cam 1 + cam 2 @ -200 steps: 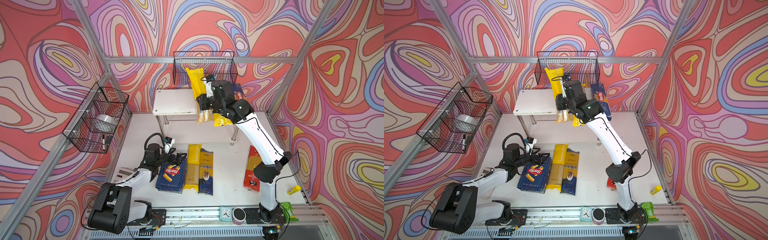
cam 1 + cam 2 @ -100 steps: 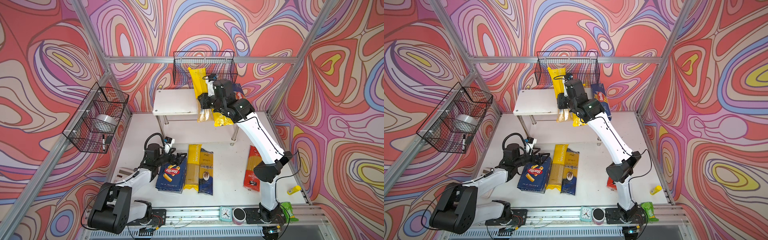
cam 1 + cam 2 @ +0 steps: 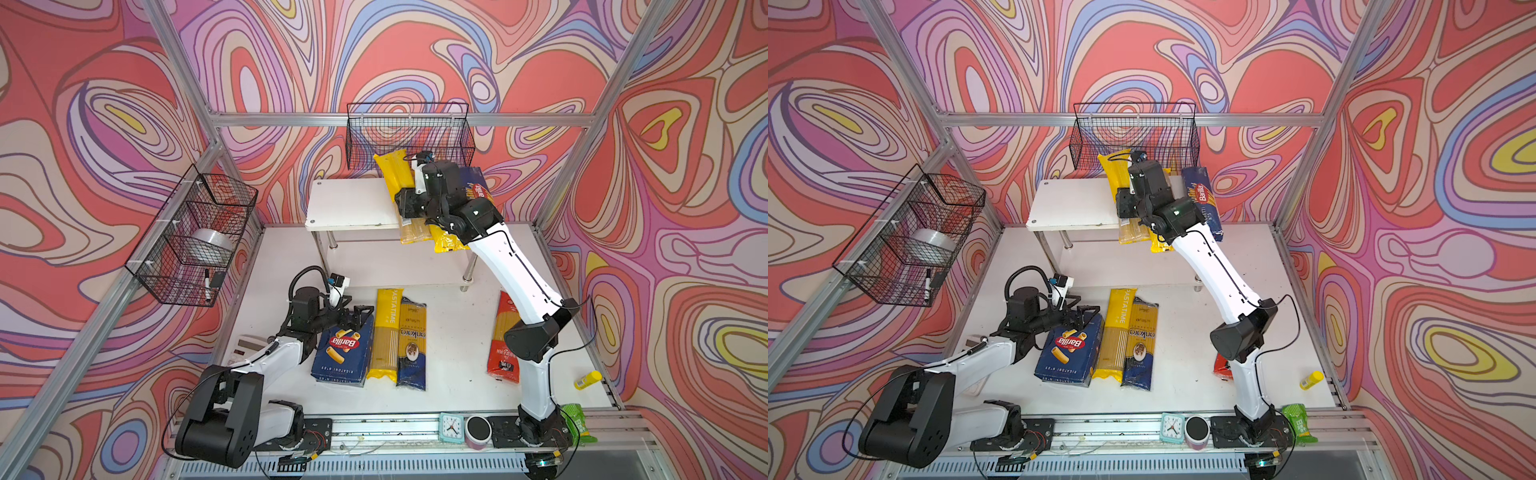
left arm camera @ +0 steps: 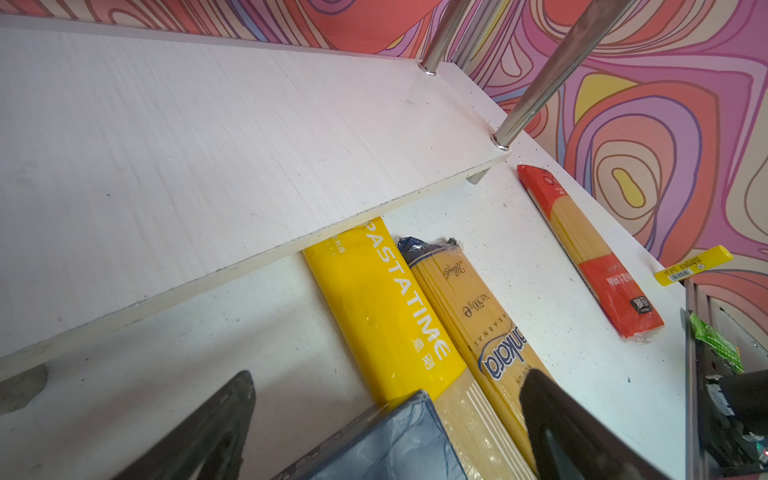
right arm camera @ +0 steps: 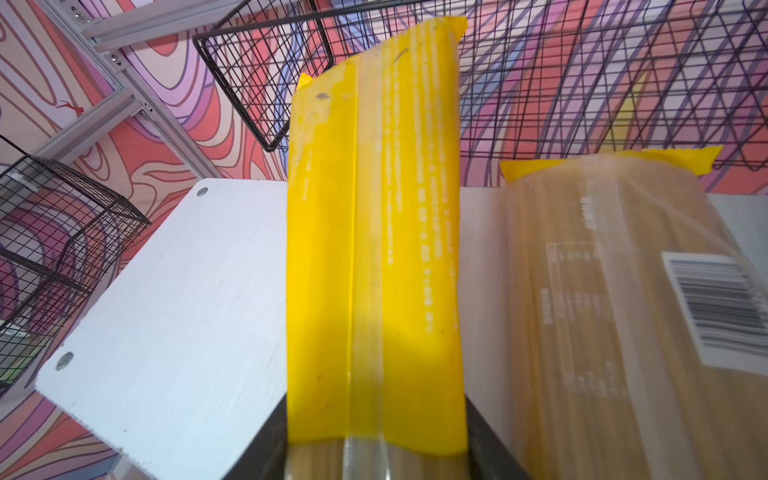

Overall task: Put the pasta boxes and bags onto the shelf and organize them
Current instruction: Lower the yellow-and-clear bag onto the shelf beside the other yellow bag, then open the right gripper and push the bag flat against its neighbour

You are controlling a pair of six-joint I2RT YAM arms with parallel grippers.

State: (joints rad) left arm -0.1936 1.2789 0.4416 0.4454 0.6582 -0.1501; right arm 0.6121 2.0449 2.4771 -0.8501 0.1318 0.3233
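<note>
My right gripper (image 5: 376, 457) is opening around a yellow bag (image 3: 395, 174) at the shelf's (image 3: 349, 203) top board. The bag's far end tilts up toward the wire basket and its near end overhangs the front edge. Beside it on the board lie a second yellow bag (image 5: 623, 311) and the long Spaghetti box (image 3: 1202, 203). On the table lie the rigatoni box (image 3: 343, 353), the PASTATIME bag (image 3: 386, 332), the dark blue bag (image 3: 411, 345) and the red bag (image 3: 505, 336). My left gripper (image 4: 386, 440) is open, its fingers either side of the rigatoni box's far corner.
A black wire basket (image 3: 407, 133) hangs just behind the shelf, and another (image 3: 191, 237) on the left wall holds a tape roll. A yellow tube (image 3: 587, 379), a small clock (image 3: 451, 427), a green packet (image 3: 575, 424) and a calculator (image 3: 245, 351) lie near the table's edges.
The right gripper has shifted slightly with the yellow bag over the top board. The left arm has not moved.
</note>
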